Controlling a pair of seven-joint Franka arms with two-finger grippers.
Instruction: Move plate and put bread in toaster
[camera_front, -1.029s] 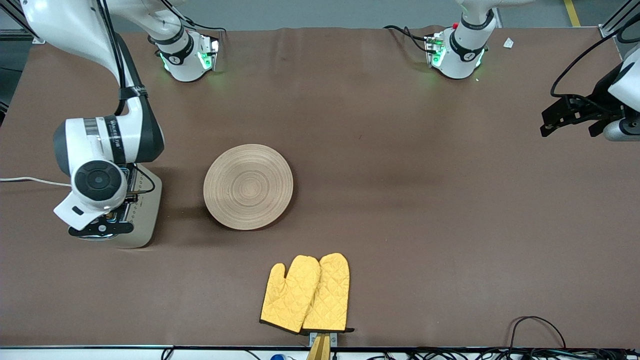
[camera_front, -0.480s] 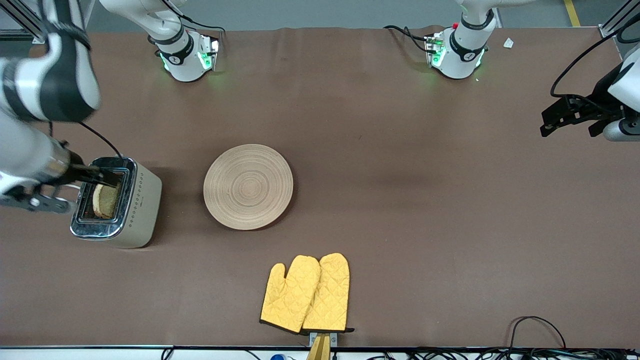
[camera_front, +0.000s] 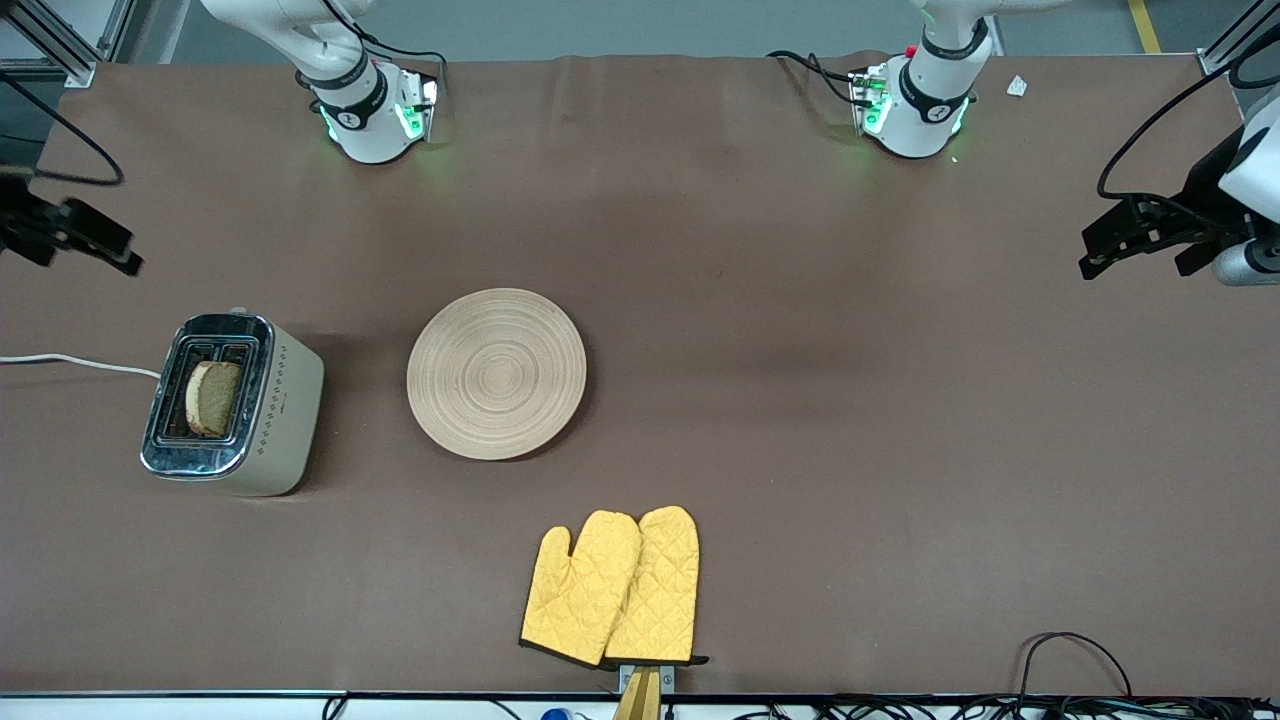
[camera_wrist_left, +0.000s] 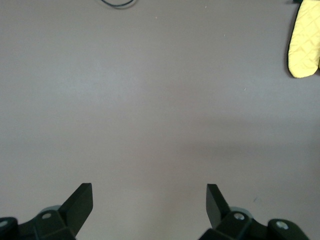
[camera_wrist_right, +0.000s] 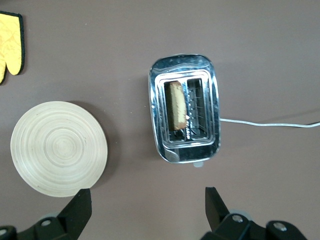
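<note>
The bread (camera_front: 213, 397) stands in the toaster (camera_front: 262, 420), in the slot closer to the plate (camera_front: 496, 373), its top edge showing above the chrome rim. The toaster sits on the table (camera_front: 800, 450) at the middle left of the front view, toward the right arm's end, with its white cord (camera_front: 75, 363) running off the left edge of the frame. The plate lies flat and bare just left of center, near the toaster but apart from it.

The right pincer (camera_front: 70, 238) hangs at the upper left edge of the front view, over bare table, holding nothing. In the right wrist view its fingers (camera_wrist_right: 80, 210) are spread wide, with the toaster (camera_wrist_right: 185, 107), the bread (camera_wrist_right: 176, 105) and the plate (camera_wrist_right: 59, 147) all in sight below.

The left pincer (camera_front: 1140, 235) waits at the right edge of the front view, over the left arm's end of the table. Its fingers (camera_wrist_left: 82, 202) are spread too and grip nothing.

A pair of yellow oven mitts (camera_front: 612, 586) lies at the lower center of the front view, nearer the camera than the plate.
</note>
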